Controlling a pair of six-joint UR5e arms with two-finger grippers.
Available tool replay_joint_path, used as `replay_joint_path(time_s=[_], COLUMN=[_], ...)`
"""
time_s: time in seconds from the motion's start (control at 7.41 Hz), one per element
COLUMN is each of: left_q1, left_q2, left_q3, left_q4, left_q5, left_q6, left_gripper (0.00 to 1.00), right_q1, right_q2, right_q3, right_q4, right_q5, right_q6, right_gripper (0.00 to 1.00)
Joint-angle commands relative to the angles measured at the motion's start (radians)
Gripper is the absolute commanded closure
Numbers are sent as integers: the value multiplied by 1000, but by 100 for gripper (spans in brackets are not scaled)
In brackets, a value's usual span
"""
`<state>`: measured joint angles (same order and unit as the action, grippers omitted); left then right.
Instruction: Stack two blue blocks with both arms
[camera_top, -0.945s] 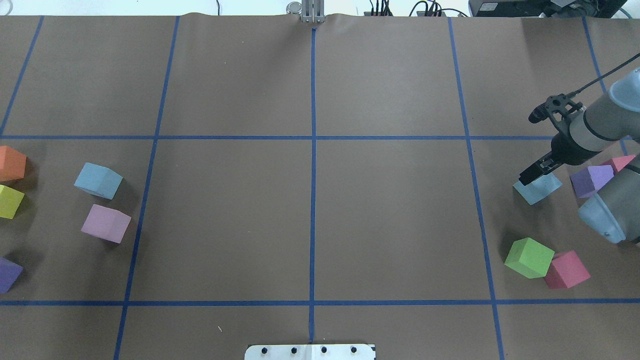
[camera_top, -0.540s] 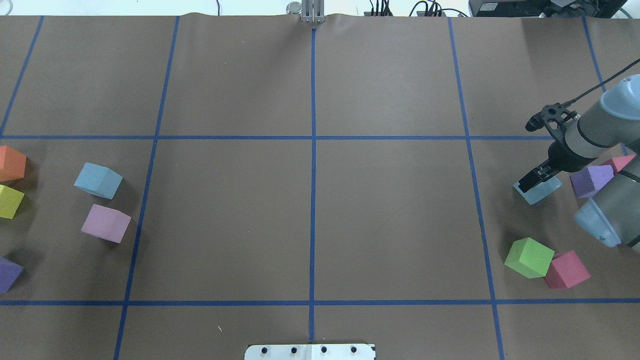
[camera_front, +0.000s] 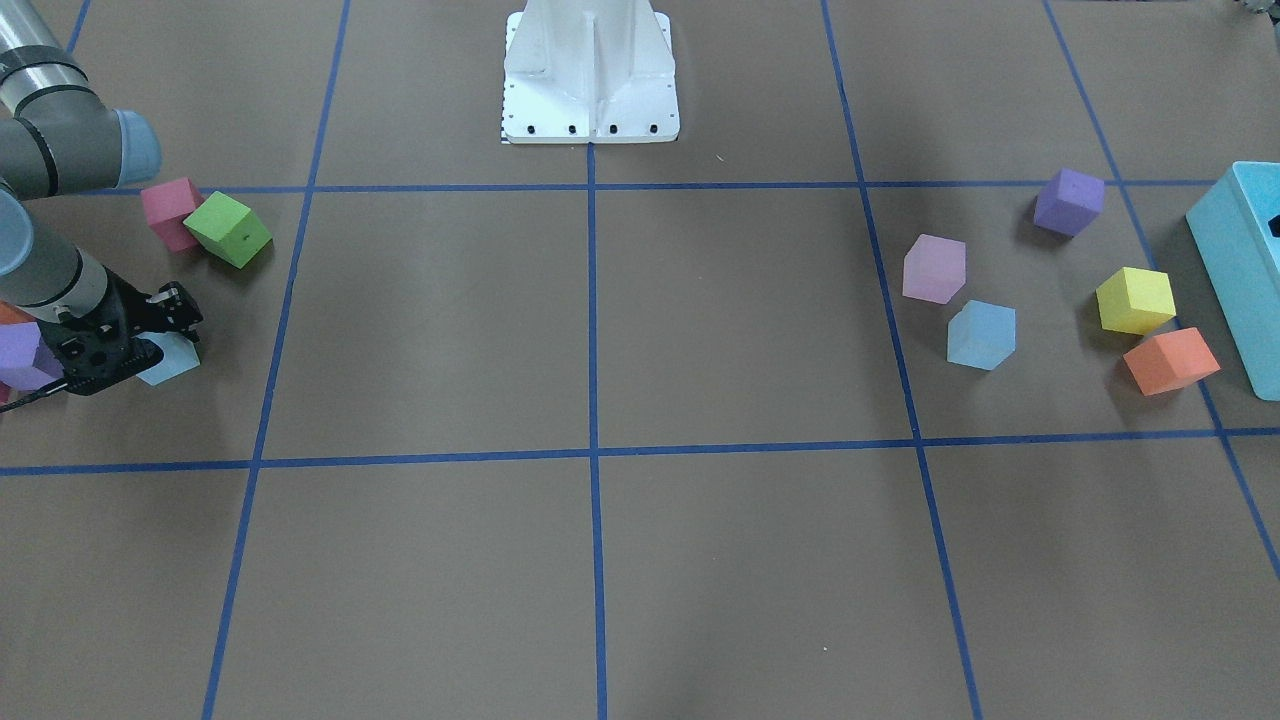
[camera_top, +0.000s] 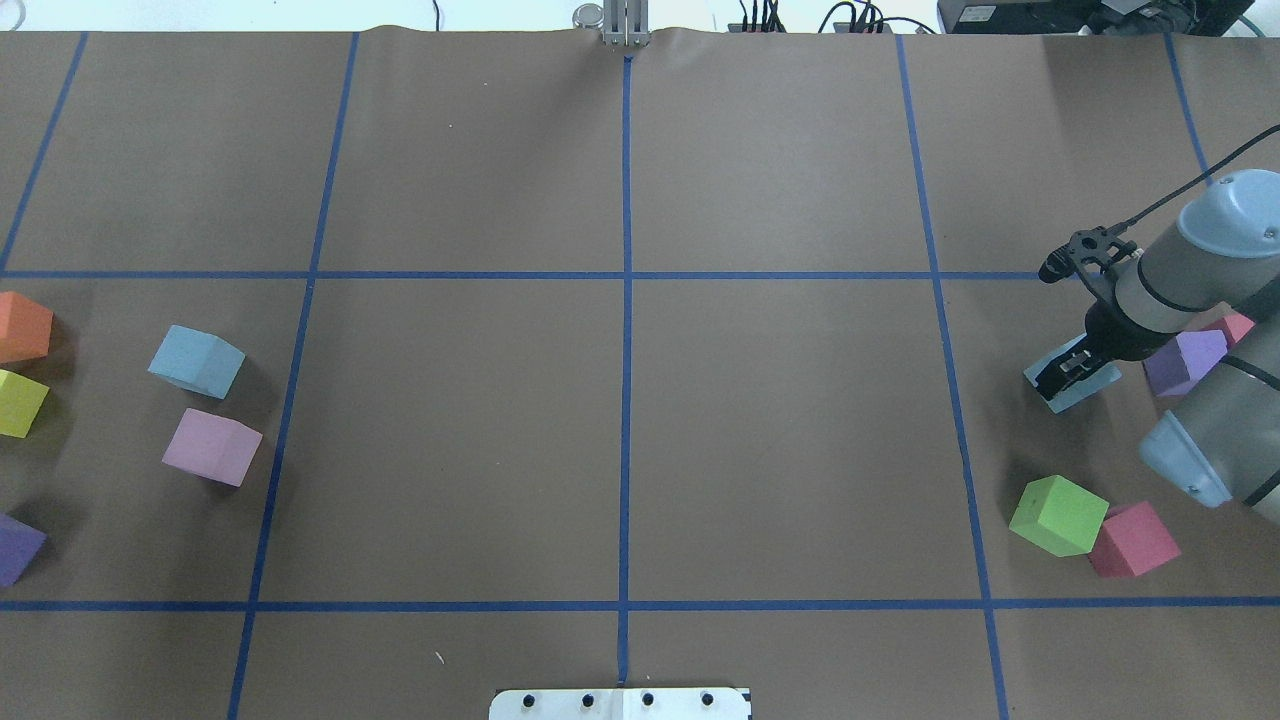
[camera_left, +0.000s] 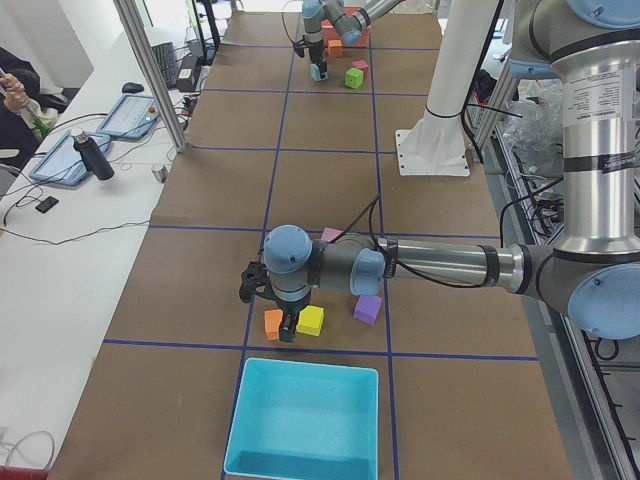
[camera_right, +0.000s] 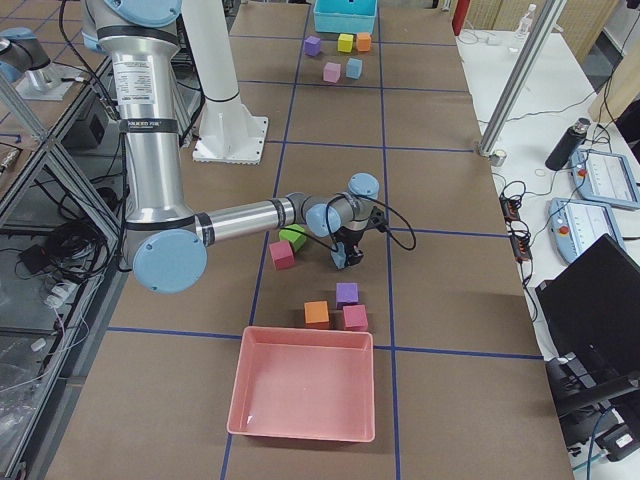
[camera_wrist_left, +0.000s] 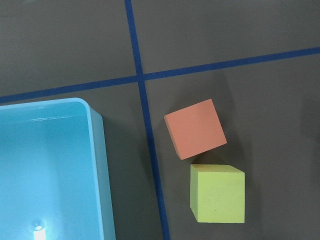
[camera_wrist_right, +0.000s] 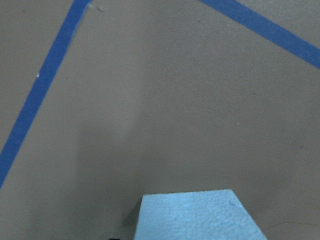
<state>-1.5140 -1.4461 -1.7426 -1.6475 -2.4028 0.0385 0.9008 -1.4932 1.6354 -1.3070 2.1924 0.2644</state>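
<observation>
One pale blue block (camera_top: 197, 360) lies free on the left half of the table and also shows in the front view (camera_front: 981, 335). The other blue block (camera_top: 1088, 385) lies at the right, partly covered by my right gripper (camera_top: 1066, 371). That gripper is down on this block with its jaws apart around it. The block's top face fills the bottom of the right wrist view (camera_wrist_right: 197, 215). My left gripper (camera_left: 288, 333) shows only in the left side view, raised over the orange cube (camera_wrist_left: 195, 135) and yellow cube (camera_wrist_left: 218, 194). I cannot tell its state.
A purple cube (camera_top: 1183, 360) sits right beside the right gripper. A green cube (camera_top: 1058, 515) and a red cube (camera_top: 1133, 540) lie nearer. A pink cube (camera_top: 212, 447) lies by the left blue block. A turquoise box (camera_wrist_left: 97, 165) stands at the left end, a pink tray (camera_right: 305, 395) at the right.
My right arm has swung more upright and lowered its gripper onto the right blue block. The blocks have not moved.
</observation>
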Motion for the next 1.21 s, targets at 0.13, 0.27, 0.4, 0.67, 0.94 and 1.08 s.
replay_joint_path(time_s=[0.13,0.27,0.4,0.67,0.94,1.08], left_q1=[0,-2,-2,0,0,0], left_q2=[1,1,1,1,1,1], left_q3=[-2,-3,-5,-3,-2,0], left_q4=[0,0,0,0,0,0], left_q5=[-1,-1,-2,-2,-5,-7], left_q6=[0,0,0,0,0,0], left_gripper=[2,2,2,2,2,2], right_q1=[45,61,64,-3,-171,-253], right_q2=[13,34,122,296,448,537], right_q3=[30,61,69,84,72,23], right_q4=[-11,-49,-140,-224,-230,-236], right_q5=[18,24,23,14,-96,-190], right_q6=[1,2,37,341,703,842], right_gripper=[83,84,84,84,84,84])
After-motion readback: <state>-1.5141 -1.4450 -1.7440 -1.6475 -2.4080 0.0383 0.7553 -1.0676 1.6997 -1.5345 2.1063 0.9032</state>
